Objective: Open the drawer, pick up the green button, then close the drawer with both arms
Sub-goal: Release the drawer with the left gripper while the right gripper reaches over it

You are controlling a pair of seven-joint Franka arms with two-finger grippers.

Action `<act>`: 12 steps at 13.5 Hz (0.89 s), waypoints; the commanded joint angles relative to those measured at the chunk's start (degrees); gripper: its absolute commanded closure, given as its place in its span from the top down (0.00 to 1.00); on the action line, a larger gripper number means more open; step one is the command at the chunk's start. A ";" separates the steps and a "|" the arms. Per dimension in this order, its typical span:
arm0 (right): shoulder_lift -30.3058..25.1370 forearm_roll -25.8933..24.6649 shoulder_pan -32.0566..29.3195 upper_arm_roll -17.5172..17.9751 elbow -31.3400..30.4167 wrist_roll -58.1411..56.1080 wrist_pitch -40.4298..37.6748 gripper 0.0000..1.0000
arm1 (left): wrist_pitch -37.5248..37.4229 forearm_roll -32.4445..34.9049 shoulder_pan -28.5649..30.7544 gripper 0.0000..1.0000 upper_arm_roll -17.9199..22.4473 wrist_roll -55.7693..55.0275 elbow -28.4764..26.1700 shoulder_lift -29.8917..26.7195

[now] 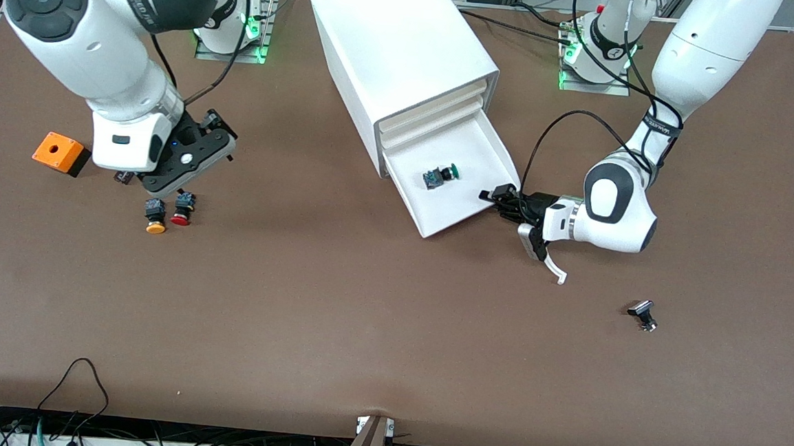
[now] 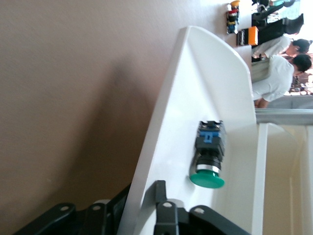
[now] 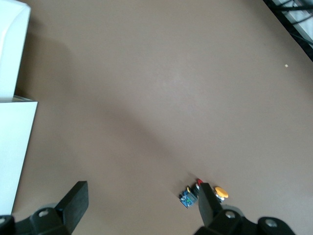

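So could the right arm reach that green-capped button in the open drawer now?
Probably yes: the green-capped black button lies uncovered in the pulled-out white drawer, and the right gripper hangs open.

A big brown table (image 1: 336, 316) holds everything. A white cabinet (image 1: 400, 64) sits on it. Toward the right arm's end from the cabinet lie an orange box (image 1: 61, 153), a yellow button (image 1: 156, 214) and a red button (image 1: 183, 209) side by side. Nearer the front camera than the cabinet, toward the left arm's end, lies a small black part (image 1: 643, 314).
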 commanded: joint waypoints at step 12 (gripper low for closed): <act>3.21 1.89 18.16 1.01 2.02 -8.16 5.85 1.00 | 13.13 30.00 5.07 1.00 0.22 -6.34 0.12 -23.40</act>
